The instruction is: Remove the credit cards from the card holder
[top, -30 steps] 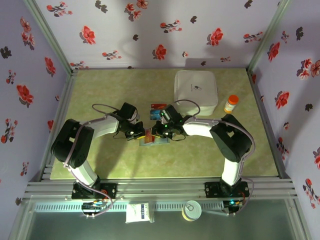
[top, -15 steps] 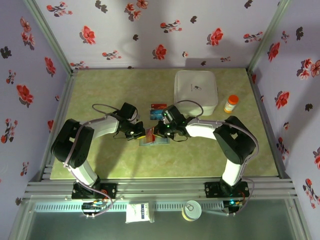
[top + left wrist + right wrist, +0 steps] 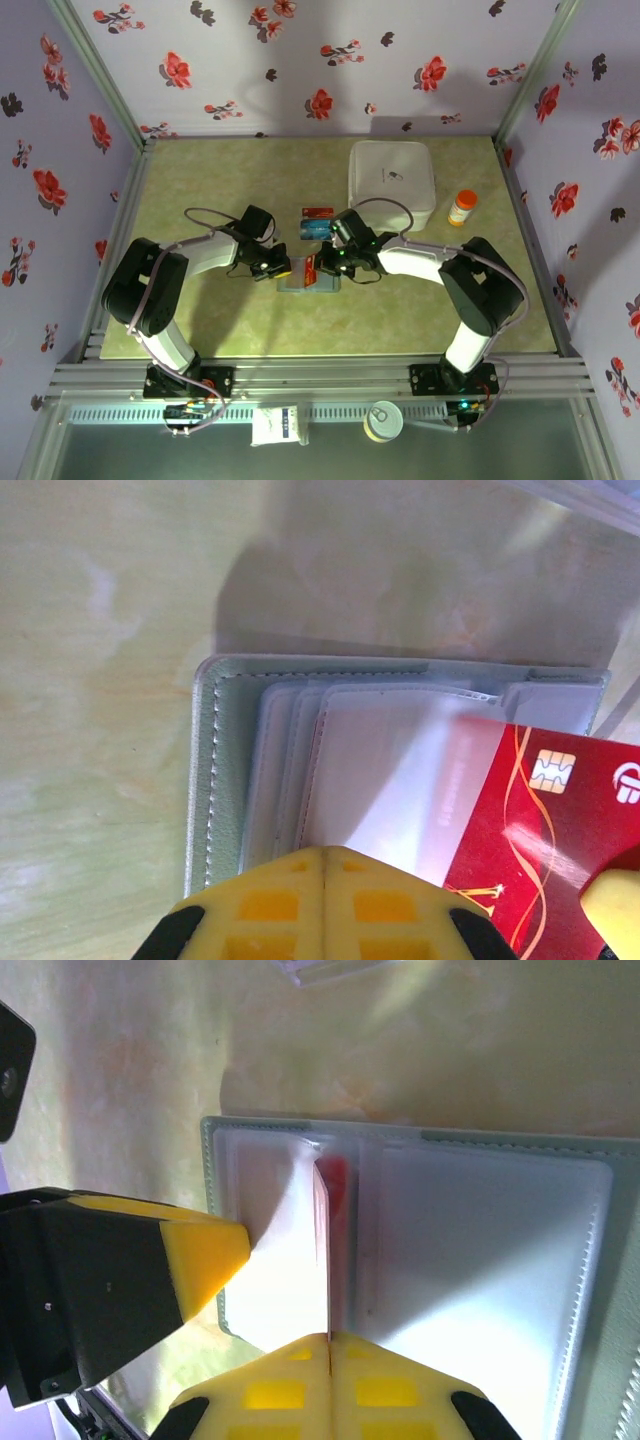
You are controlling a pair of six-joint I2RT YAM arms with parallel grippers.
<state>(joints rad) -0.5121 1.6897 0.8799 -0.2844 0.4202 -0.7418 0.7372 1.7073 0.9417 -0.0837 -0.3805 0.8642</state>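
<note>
Between the closed fingertips of the right hand [image 3: 328,1342] sits the red card [image 3: 540,800], clamped edge-on and partway out of its slot. The card holder [image 3: 480,1250] lies open on the surface [image 3: 200,190], directly under both hands. The left hand [image 3: 323,855], tips pressed together, bears down on the panel just beside that slot, apparently to pin it. Beyond the hands a blue card [image 3: 314,228] and a second red card [image 3: 318,211] lie free, so the job looks well along. Whether other cards sit in the slots I cannot tell.
</note>
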